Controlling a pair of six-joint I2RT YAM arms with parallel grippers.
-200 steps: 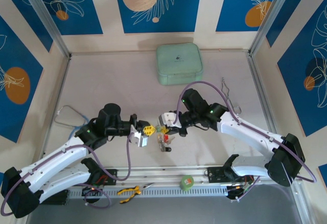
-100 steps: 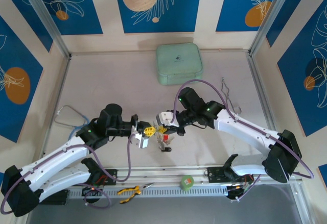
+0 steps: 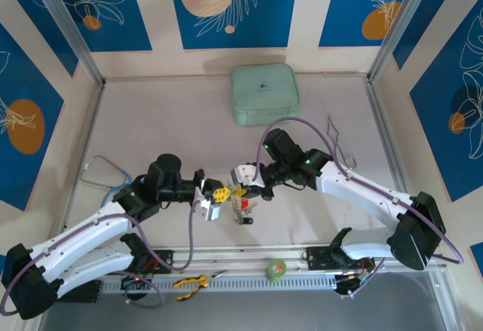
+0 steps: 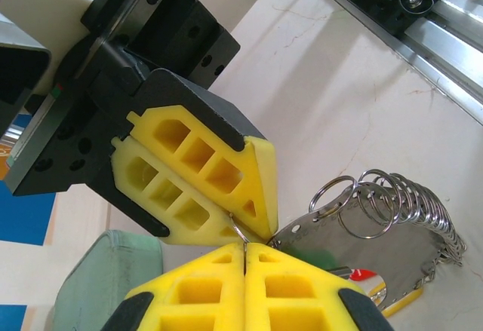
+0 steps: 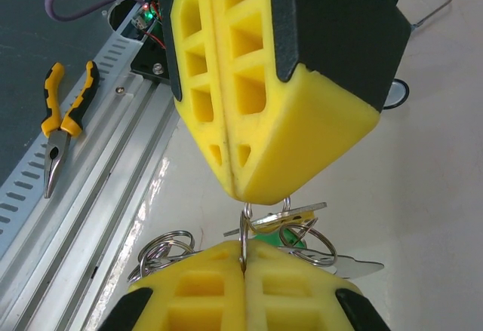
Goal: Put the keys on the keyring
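- Both hands are mid-job. The left gripper (image 3: pixel 217 195) and right gripper (image 3: pixel 238 190) meet tip to tip, both clamped fully closed, each nipping the same thin wire loop (image 5: pixel 243 234) between its pads.
- That loop looks like part of the keyring (image 4: pixel 396 199), which trails away from the fingertips as a bunched-up chain of little silvery rings.
- The keys (image 5: pixel 285 216) hang just under the pinch point, touching the rings. They're flat shiny metal, plus bits of green, red and yellow.
- Progress-wise, I'd guess threading is underway. Can't tell how many keys are actually on, the bundle's too tangled.
- Left to do, I reckon: work the rest on, then let go.
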